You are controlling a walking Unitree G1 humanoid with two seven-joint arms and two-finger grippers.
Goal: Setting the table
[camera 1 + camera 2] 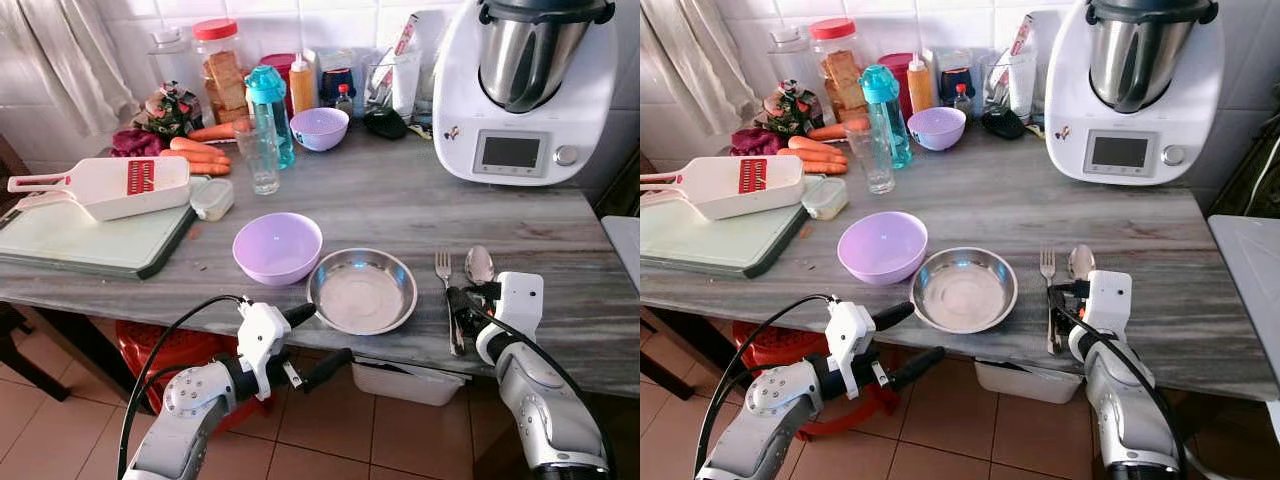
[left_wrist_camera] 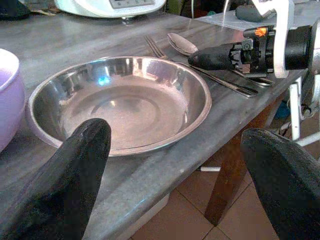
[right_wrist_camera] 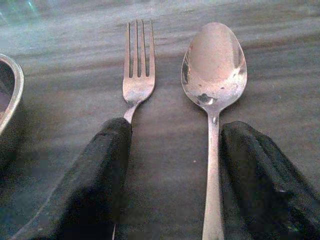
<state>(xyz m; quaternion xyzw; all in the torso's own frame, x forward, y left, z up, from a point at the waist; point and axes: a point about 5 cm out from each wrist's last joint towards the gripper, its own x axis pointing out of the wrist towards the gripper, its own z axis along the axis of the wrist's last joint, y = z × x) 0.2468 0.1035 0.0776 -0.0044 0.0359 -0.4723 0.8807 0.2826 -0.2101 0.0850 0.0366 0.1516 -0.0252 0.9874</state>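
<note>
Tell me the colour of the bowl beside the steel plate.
The bowl is pale lilac, clearest in the left eye view, left of the plate.

Fork (image 3: 137,70) handle visible just left of right end effector (image 3: 170,175).

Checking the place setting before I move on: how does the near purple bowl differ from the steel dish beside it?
The purple bowl is deep, matte and plastic-looking; the steel dish is shallow, shiny and wider. The bowl sits farther from the table edge, the dish closer to it, next to the fork. Both are upright, round and look empty.
</note>
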